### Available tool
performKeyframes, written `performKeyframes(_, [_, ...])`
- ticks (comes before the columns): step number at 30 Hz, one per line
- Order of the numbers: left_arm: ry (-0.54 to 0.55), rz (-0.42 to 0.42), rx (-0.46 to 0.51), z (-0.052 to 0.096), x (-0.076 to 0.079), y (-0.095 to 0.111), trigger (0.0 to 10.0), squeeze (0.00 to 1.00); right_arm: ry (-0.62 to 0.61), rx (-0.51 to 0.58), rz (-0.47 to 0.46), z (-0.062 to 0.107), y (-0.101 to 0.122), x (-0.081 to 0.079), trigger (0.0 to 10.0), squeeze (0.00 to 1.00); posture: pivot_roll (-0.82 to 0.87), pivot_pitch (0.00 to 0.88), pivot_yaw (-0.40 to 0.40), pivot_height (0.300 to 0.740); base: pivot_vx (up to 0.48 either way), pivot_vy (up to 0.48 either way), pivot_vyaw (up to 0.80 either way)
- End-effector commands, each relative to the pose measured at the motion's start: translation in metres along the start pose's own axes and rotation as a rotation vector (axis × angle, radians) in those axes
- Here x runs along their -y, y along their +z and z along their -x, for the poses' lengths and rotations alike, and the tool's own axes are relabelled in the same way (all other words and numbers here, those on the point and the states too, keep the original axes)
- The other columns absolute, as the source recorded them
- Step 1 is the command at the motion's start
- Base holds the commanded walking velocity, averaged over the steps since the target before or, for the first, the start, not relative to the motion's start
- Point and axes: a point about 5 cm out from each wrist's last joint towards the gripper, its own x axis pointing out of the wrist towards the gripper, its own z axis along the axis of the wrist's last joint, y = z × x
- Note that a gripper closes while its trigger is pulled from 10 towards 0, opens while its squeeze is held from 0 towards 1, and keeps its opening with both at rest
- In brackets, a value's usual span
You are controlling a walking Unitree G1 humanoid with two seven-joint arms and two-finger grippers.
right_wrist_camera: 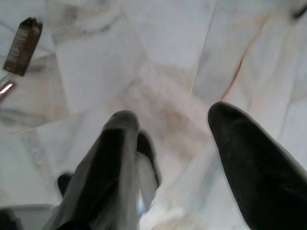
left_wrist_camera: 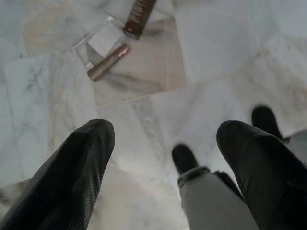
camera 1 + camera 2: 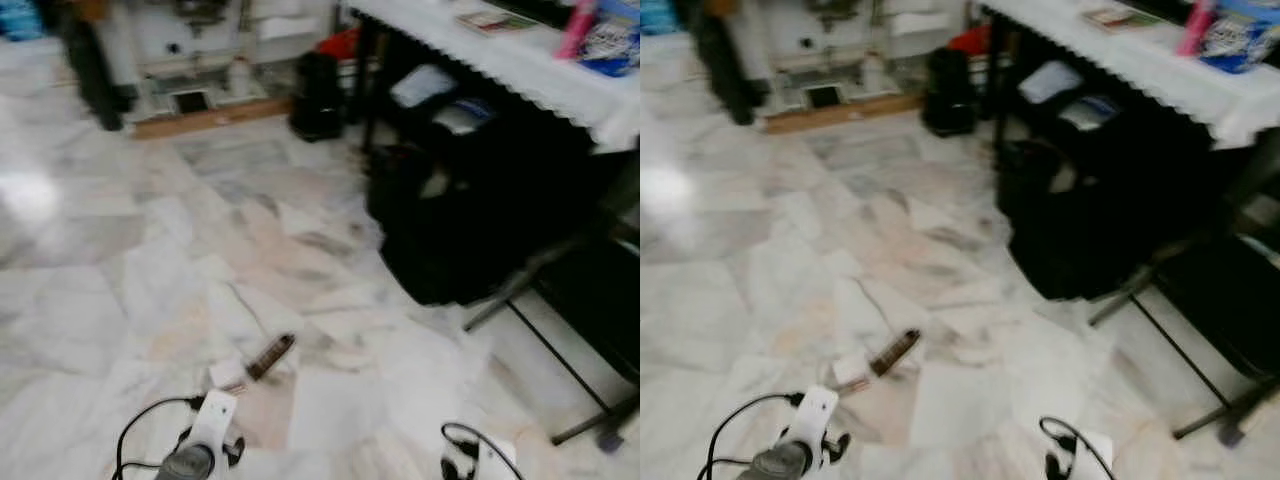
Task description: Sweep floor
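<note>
A lived-in home room: pale veined marble floor [image 3: 150,230], a table under a white lace-edged cloth [image 3: 520,70] with packets at its edge, black bags [image 3: 470,220] stowed beneath it.

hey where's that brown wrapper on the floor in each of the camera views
Left eye: brown wrapper on the marble floor, low centre.
Right eye: low, left of centre.
Left wrist: top edge, beyond the left hand.
Right wrist: upper corner, beyond the right hand.
Shared landmark: the small tube beside the wrapper.
</note>
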Motion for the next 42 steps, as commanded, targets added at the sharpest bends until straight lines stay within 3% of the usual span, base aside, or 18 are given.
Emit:
performKeyframes(1, [-0.001, -0.030, -0.007, 0.0003, 0.0001, -0.0016, 10.0, 0.00, -0.005, -0.011, 0.002, 0.0005, -0.0019, 0.0018, 10.0, 0.00, 0.00, 0.094, -0.009, 0.740, 0.000, -0.428, -0.71])
performKeyframes(14, [0.005, -0.032, -0.016, 0.0009, -0.0004, -0.0047, 10.0, 0.00, -0.006, -0.021, 0.002, 0.0012, -0.0044, 0.0024, 10.0, 0.00, 0.00, 0.105, -0.008, 0.740, 0.000, -0.303, -0.72])
performKeyframes(28, [-0.015, -0.073, -0.007, 0.0002, 0.0037, -0.0021, 10.0, 0.00, -0.012, -0.029, 0.000, 0.0014, -0.0049, 0.0046, 10.0, 0.00, 0.00, 0.103, -0.004, 0.740, 0.000, 0.000, -0.72])
performKeyframes(42, [0.000, -0.075, -0.015, 0.0011, 0.0007, -0.0054, 10.0, 0.00, -0.007, -0.034, 0.009, 0.0017, -0.0064, 0.0041, 10.0, 0.00, 0.00, 0.102, -0.004, 0.740, 0.000, -0.295, -0.72])
